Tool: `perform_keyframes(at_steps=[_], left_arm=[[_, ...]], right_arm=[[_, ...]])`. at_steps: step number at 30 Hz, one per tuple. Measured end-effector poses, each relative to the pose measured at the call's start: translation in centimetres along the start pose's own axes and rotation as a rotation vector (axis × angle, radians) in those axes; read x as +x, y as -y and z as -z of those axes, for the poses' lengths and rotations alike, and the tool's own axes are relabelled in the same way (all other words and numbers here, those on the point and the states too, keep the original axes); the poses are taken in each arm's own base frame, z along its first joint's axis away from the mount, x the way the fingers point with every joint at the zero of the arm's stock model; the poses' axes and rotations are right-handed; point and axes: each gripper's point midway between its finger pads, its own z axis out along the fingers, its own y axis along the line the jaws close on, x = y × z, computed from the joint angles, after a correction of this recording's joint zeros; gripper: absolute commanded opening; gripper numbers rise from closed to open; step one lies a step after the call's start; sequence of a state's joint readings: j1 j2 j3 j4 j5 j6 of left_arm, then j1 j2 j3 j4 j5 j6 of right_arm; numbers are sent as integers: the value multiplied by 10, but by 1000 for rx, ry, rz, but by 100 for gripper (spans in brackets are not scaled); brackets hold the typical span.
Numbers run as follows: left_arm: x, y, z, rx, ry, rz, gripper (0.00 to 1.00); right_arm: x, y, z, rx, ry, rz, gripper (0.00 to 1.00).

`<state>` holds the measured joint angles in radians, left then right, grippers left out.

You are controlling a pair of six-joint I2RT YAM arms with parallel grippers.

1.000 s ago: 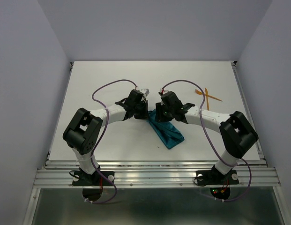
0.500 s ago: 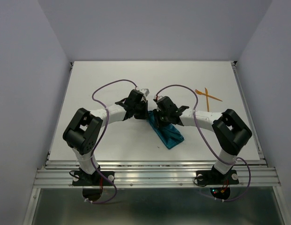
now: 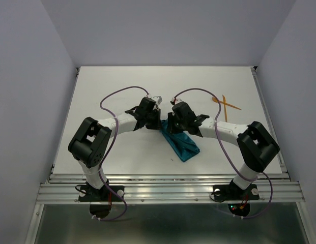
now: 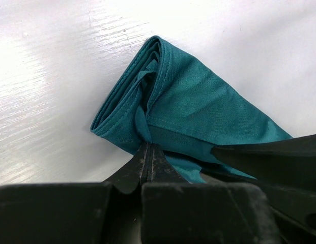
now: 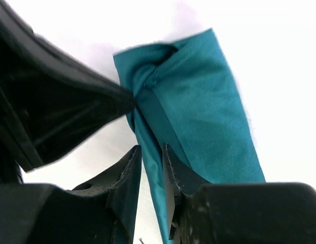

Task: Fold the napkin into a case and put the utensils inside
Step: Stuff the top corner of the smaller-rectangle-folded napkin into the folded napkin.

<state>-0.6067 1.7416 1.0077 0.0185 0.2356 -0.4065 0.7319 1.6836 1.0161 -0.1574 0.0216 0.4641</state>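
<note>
The teal napkin (image 3: 183, 145) lies folded into a narrow strip near the table's middle, slanting toward the near right. My left gripper (image 3: 159, 122) is shut on a bunched corner at the strip's far end (image 4: 149, 145). The napkin (image 4: 198, 107) shows several stacked hems there. My right gripper (image 3: 171, 127) is close beside the left one. Its jaws (image 5: 151, 148) stand narrowly open, with a raised edge of the napkin (image 5: 198, 101) running between them and a sliver of table showing beside the cloth. Two orange utensils (image 3: 225, 105) lie crossed at the far right, apart from both grippers.
The two wrists nearly touch over the napkin's far end; the left gripper's black body (image 5: 56, 112) fills the left of the right wrist view. The white table (image 3: 122, 81) ends in a metal rail (image 3: 168, 189) at the near edge.
The right gripper dipped toward the near left over the napkin half a second ago and has come back up. The left gripper has stayed put, holding the corner.
</note>
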Motion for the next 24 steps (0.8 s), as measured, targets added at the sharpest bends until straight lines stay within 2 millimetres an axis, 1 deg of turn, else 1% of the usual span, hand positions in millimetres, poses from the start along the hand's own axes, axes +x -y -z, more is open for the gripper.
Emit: perform_keyframes(at_steps=[3,6,9,13,16,19,24], left_arm=[[0,0,0,-1,0,0,0],[0,0,0,0,0,0,0],[0,0,0,0,-1,0,0],[0,0,0,0,0,0,0],[0,0,0,0,0,0,0],[0,0,0,0,0,0,0],[0,0,0,1,0,0,0]], right_arm=[[-14,2,0,10,51,-49,29],[-21,10,-7,44,78,-117,26],[-22,17,-19,71,75,-161,24],[-20,20,-36,79,74,-205,21],[-18,19,-42,71,70,-227,19],[-20,15,-45,52,78,-242,17],[-21,8,-51,13,82,-267,16]])
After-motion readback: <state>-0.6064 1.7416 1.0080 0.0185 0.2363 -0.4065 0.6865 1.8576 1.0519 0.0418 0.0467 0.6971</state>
